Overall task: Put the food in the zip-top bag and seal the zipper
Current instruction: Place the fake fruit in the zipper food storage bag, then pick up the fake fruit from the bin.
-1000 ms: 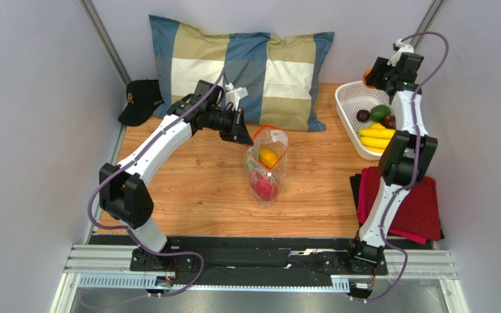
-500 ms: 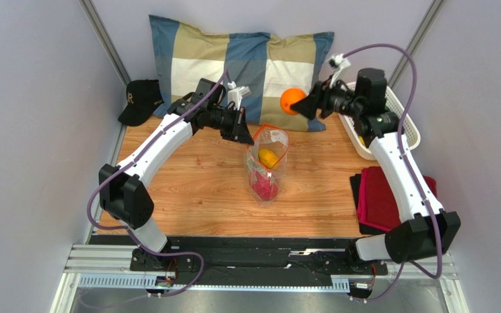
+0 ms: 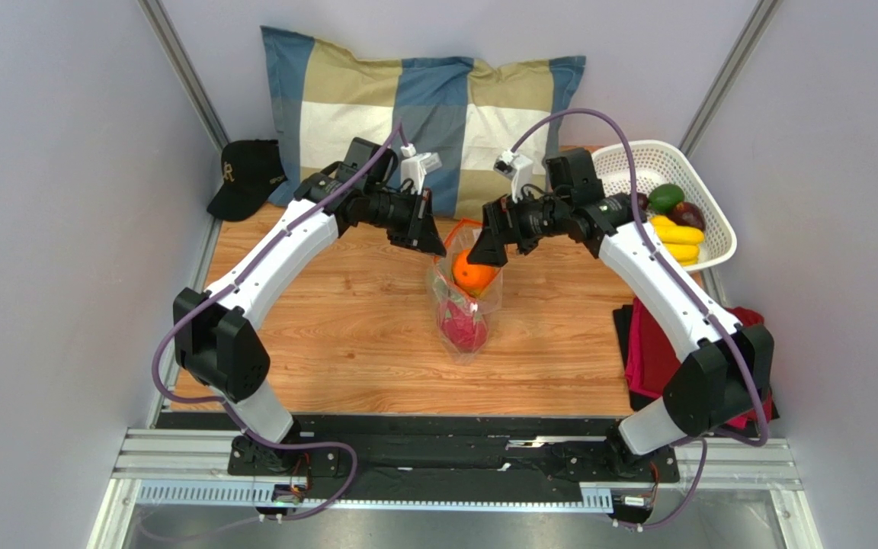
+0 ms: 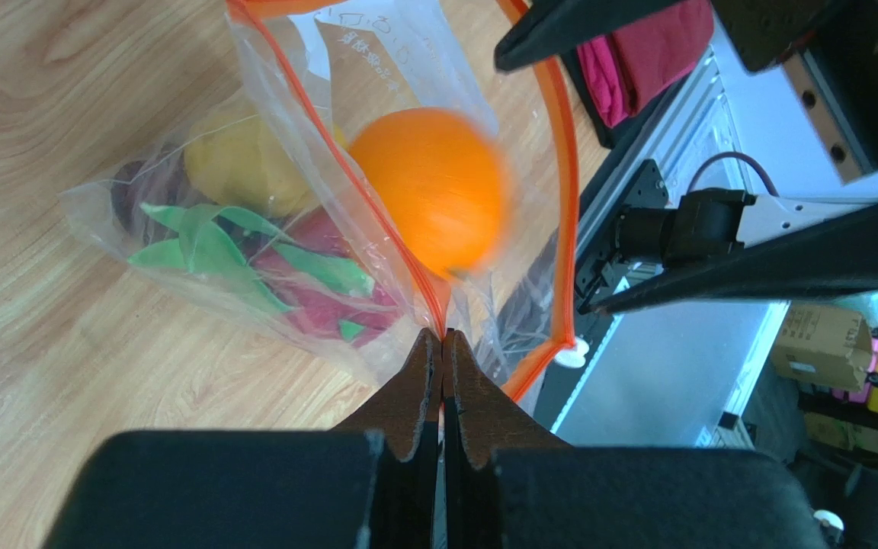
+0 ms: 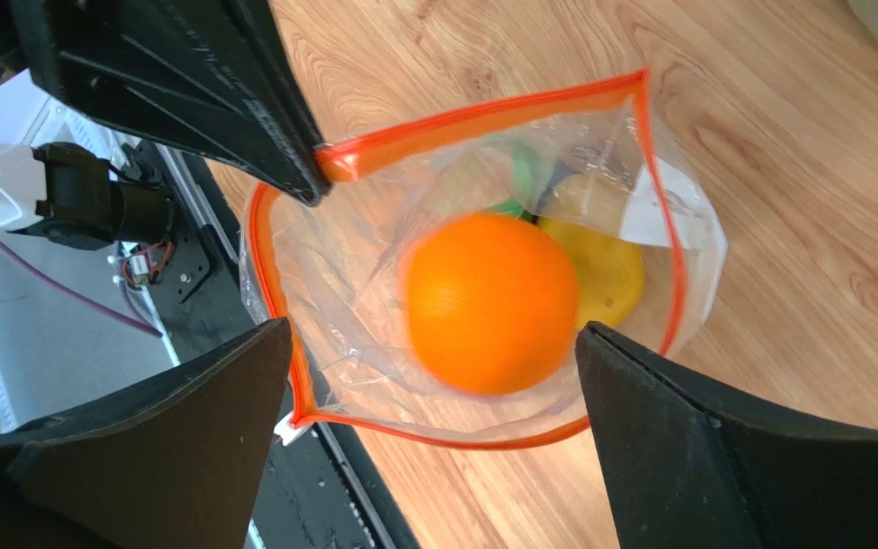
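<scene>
the orange point(image 5: 492, 303) sits blurred in the mouth of the zip-top bag point(image 3: 469, 300), touching neither finger of the right pincer point(image 5: 432, 329), which stands wide just above that mouth. it looks to be dropping in, but it could catch the zipper point(image 5: 489, 112) and roll out over the rim onto the table point(image 3: 329, 332). the bag hangs from one pinched spot only, where the left pincer point(image 4: 441, 343) is clamped tight on the zipper strip. the added weight could drag the strip out of that grip, or fold the mouth closed. the right fingers could also snag the rim when they pull away. inside the bag lie a dragon fruit point(image 4: 295, 286) and a yellow piece point(image 5: 613, 272).

the left arm reaches to the bag with its elbow bent, wrist level with the rim. the right arm arches over to the bag, wrist tipped down at the opening. bananas point(image 3: 675, 235) wait in the basket point(image 3: 638, 160) well apart from the bag.
</scene>
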Tool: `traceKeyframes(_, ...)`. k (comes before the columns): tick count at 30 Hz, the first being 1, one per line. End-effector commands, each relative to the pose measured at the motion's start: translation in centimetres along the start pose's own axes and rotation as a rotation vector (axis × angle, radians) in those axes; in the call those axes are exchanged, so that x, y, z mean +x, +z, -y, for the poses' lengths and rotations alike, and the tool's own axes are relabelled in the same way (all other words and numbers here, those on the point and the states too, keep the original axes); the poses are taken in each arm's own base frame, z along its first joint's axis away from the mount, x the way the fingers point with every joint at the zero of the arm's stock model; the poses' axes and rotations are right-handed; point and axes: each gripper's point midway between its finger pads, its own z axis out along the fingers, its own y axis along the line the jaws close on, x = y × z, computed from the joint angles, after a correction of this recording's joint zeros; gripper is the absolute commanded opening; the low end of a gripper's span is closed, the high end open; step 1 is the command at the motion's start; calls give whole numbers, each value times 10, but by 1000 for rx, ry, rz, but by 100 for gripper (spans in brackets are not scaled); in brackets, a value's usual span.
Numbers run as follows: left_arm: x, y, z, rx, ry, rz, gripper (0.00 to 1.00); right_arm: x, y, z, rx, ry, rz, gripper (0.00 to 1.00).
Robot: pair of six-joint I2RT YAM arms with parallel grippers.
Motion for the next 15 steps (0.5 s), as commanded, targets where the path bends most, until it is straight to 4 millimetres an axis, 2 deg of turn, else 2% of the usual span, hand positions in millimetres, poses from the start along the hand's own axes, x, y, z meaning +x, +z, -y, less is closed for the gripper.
traceKeyframes(1,-13,-14,17,18,77,51,0,-30,-35,14,22,-14,61,100)
traceKeyframes(2,-14,-14,17,19,75,52,0,-42,-44,18,18,-10,95,100)
traceKeyframes(3,-14,-15,18,20,76,53,0,-48,-57,46,67,38,127,100)
traceKeyframes(4,-14,-15,18,21,77,54,0,-56,-65,62,99,66,157,100)
traceKeyframes(5,-15,-15,18,19,76,54,0,-61,-83,92,168,105,194,100)
traceKeyframes(6,-15,-15,18,19,76,55,0,-71,-95,107,207,104,225,100)
traceKeyframes(7,-14,-15,18,21,77,54,0,-72,-95,129,239,109,224,100)
traceKeyframes(8,-14,-15,18,21,77,54,0,-71,-122,168,348,143,258,100)
traceKeyframes(9,-14,-14,18,22,75,51,0,-76,-134,186,397,134,279,100)
traceKeyframes(10,-14,-14,17,22,75,51,0,-70,-134,216,442,157,271,99)
traceKeyframes(11,-14,-13,16,20,71,49,0,-65,-154,248,545,192,282,98)
traceKeyframes(12,-13,-12,15,19,69,48,0,-62,-160,268,584,210,282,98)
traceKeyframes(13,-13,-11,14,19,69,48,0,-70,-173,283,631,203,301,97)
traceKeyframes(14,-13,-10,14,20,67,48,0,-56,-177,320,688,278,291,97)
traceKeyframes(15,-12,-10,13,19,64,45,0,-51,-190,342,771,302,288,96)
